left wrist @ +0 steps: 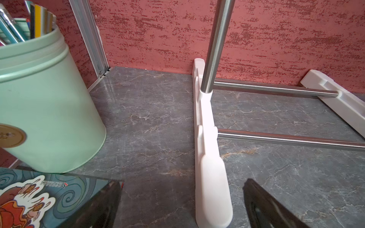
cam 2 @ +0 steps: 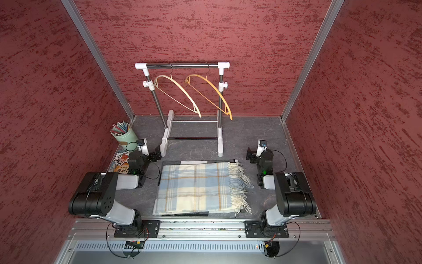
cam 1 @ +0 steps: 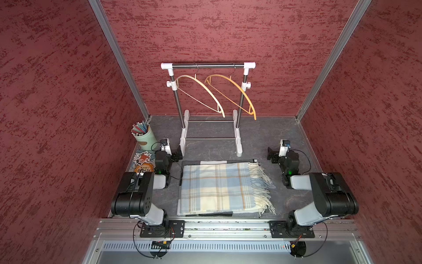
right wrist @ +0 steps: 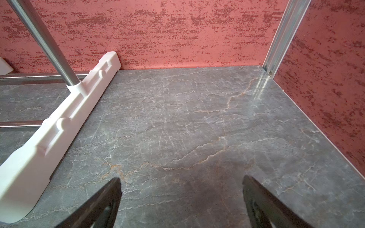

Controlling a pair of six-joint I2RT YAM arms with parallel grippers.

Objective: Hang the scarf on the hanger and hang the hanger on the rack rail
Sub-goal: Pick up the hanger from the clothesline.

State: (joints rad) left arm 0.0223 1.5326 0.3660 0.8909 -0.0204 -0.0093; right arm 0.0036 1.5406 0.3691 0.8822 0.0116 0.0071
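Note:
The scarf (cam 1: 217, 187) (cam 2: 196, 187), a blue and cream plaid with a pale fringe on its right edge, lies folded flat on the grey table between the two arms. Two hangers hang from the rack's top rail (cam 1: 207, 65) at the back: a pale one (cam 1: 201, 91) (cam 2: 180, 91) and an orange one (cam 1: 237, 96) (cam 2: 212, 93). My left gripper (cam 1: 178, 155) (left wrist: 181, 185) rests open beyond the scarf's far left corner, by the rack's left foot. On the far right, my right gripper (cam 1: 271, 156) (right wrist: 181, 181) is open over bare table. Neither holds anything.
A green cup of pens (cam 1: 143, 137) (left wrist: 45, 110) stands in the far left corner, with a picture book (cam 1: 142, 162) (left wrist: 29, 201) lying in front of it. The rack's white left foot sits just ahead of my left gripper. Red walls close three sides.

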